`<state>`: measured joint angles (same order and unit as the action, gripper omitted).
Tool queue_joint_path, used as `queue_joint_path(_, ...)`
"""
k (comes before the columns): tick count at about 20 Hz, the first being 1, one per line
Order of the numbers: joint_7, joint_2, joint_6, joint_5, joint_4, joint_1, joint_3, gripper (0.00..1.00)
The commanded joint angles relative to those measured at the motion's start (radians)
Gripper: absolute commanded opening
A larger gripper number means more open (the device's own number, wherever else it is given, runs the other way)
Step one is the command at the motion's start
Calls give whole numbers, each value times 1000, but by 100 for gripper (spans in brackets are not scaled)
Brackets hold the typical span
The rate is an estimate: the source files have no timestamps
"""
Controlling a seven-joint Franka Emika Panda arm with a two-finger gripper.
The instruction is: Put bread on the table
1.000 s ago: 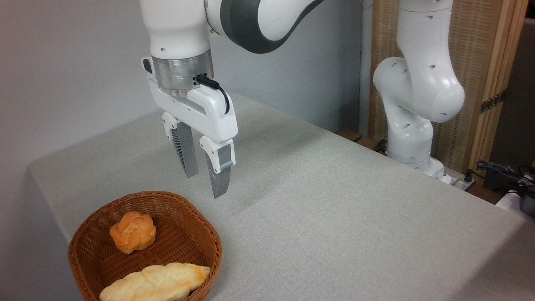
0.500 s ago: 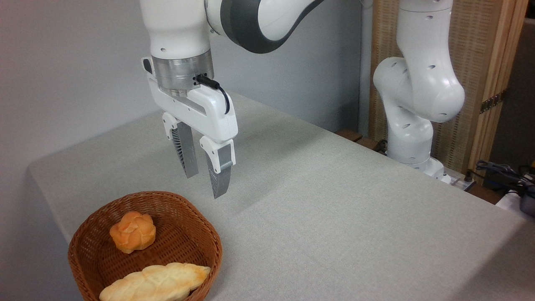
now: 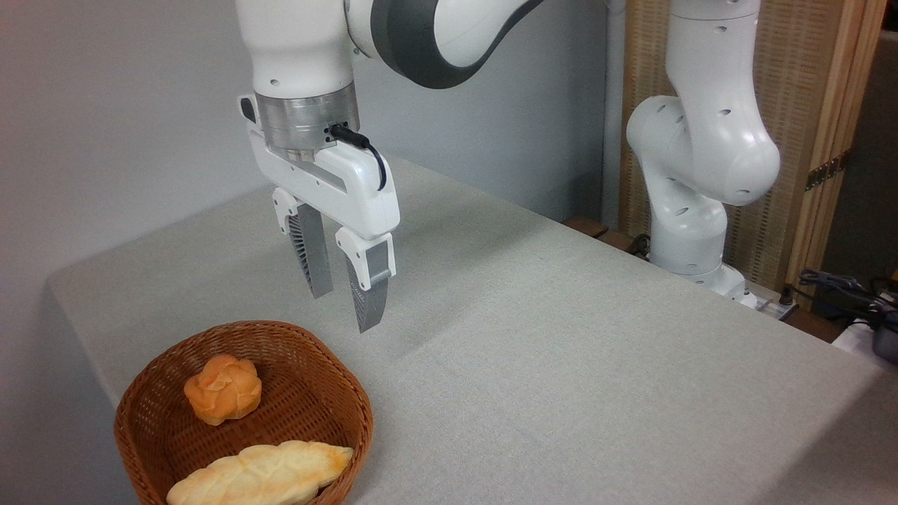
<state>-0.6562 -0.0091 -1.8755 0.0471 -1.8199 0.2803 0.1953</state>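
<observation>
Gripper (image 3: 344, 308) hung in the air above the desk (image 3: 561, 365), fingers pointing down, just behind and to the right of the wicker basket (image 3: 337, 393). Its two grey ribbed fingers (image 3: 313, 256) stood parted with a clear gap between them, tips apart, nothing held. Fingertips were clear of the cloth and clear of the basket rim; a faint shadow lay on the desk to the right of them.

Bread (image 3: 223, 389), a small orange-golden bun with a folded, rose-like top, sat inside the basket toward its back left, resting against the inner wall. It was untouched, below and to the left of the gripper. A long pale loaf (image 3: 259, 475) with a leaf pattern lay across the front of the basket, its right end against the inner wall. Bun and loaf were near each other but apart.

Basket stood at the near left corner of the desk, partly cut off by the bottom edge of the view. Desk was covered in light grey-beige woven cloth.

Arm's white base column (image 3: 701, 161) rose past the far right edge of the desk, before a slatted wooden screen (image 3: 807, 91). Dark cables (image 3: 842, 287) lay at the far right. Grey wall behind.
</observation>
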Motion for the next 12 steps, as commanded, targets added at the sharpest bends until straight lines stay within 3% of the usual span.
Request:
queue_joint_path(1,-17,-6,38,20,14,-4,-2,100)
queue_joint_path(5,-33,11,27,20,16,-6,-2,100)
queue_joint_path(8,-30,35,-63,23,16,-6,-2,100)
queue_joint_path(12,-20,72,-220,155,16,-6,0,100)
